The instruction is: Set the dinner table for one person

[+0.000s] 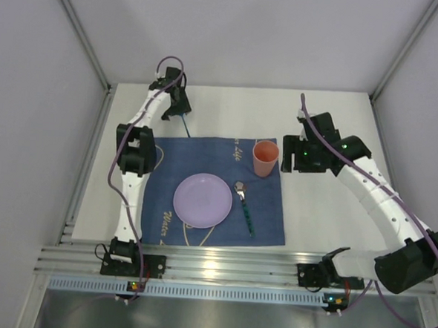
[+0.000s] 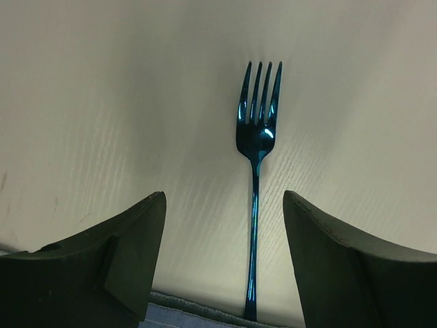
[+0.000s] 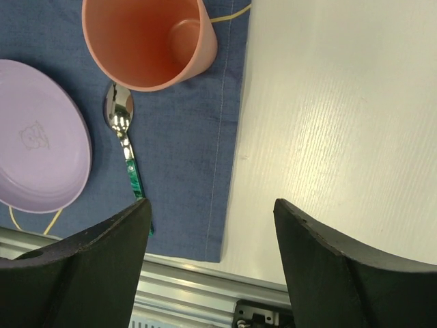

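The white dinner table (image 1: 230, 109) carries a dark blue cloth (image 1: 219, 160). On the cloth lie a lilac plate (image 1: 202, 200), a spoon with a green handle (image 1: 245, 206) to its right, and an upright orange cup (image 1: 265, 158). A blue metallic fork (image 2: 256, 171) lies on the bare table just beyond the cloth's far edge, its handle end touching the cloth. My left gripper (image 2: 225, 225) is open and empty above the fork's handle. My right gripper (image 3: 212, 232) is open and empty over the cloth's right edge, beside the cup (image 3: 147, 41).
A silver aluminium rail (image 1: 213, 264) runs along the table's near edge, with both arm bases on it. Grey walls enclose the table on the left, far and right sides. The cloth's right edge (image 3: 229, 137) meets bare white tabletop (image 3: 341, 123).
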